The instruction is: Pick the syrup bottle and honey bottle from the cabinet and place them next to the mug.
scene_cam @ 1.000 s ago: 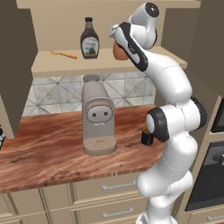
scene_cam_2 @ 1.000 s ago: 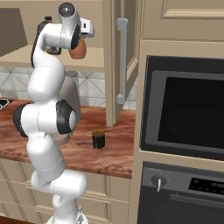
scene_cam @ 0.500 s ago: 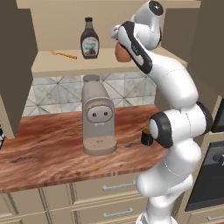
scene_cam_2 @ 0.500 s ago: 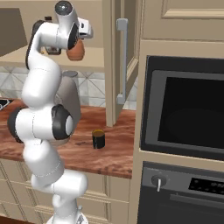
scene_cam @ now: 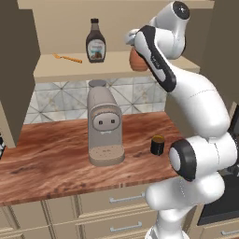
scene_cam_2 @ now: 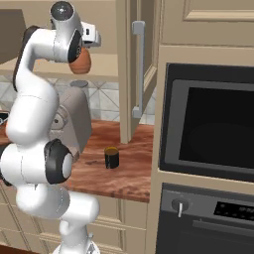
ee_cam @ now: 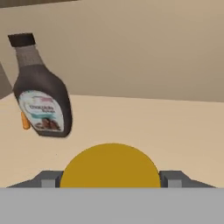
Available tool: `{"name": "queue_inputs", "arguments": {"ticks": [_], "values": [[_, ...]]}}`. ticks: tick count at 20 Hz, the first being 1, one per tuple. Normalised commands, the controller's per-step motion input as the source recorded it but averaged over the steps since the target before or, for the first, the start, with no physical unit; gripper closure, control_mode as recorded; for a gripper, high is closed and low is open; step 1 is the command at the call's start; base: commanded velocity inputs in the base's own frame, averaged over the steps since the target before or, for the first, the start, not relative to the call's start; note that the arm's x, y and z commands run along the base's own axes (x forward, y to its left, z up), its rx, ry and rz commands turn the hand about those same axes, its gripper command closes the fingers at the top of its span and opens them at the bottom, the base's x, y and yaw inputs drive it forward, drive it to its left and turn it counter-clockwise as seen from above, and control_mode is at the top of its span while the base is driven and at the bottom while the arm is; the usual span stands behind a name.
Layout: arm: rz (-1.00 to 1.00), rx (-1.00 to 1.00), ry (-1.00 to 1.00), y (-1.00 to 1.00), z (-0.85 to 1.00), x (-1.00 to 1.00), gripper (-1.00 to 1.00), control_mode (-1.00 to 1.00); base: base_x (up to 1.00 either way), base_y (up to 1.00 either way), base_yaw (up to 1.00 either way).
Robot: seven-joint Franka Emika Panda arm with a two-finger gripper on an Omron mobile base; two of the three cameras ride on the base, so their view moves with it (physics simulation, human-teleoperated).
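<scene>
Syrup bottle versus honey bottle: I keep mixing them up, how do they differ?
The syrup bottle is tall, dark brown and black-capped; the honey bottle is squat, orange-brown and yellow-lidded. The syrup bottle stands free on the shelf; the honey bottle sits at the gripper. Both are in the cabinet.

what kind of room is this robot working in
A kitchen, rendered rather than real: a built-in oven, a wooden counter with a coffee machine on it, and an open wall cabinet above.
</scene>
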Motion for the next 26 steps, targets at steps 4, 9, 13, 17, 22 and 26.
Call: {"name": "queue_inputs", "arguments": {"ticks": [4,9,13,17,22,26], "values": [[0.00,0.00,-0.01,-0.04,-0.18,-0.90,1.00,-1.00,0.00,0.00,0.00],[0.00,0.00,0.00,-0.01,-0.37,-0.85,1.00,-1.00,0.00,0.00,0.00],[0.00,0.00,0.00,0.00,-0.51,-0.74,1.00,-1.00,0.00,0.00,0.00],[0.00,0.00,0.03,-0.03,-0.64,-0.60,1.00,-1.00,0.00,0.00,0.00],[0.00,0.00,0.06,-0.05,-0.75,-0.43,1.00,-1.00,0.00,0.00,0.00],[0.00,-0.02,0.11,-0.04,-0.79,-0.08,1.00,-1.00,0.00,0.00,0.00]]}}
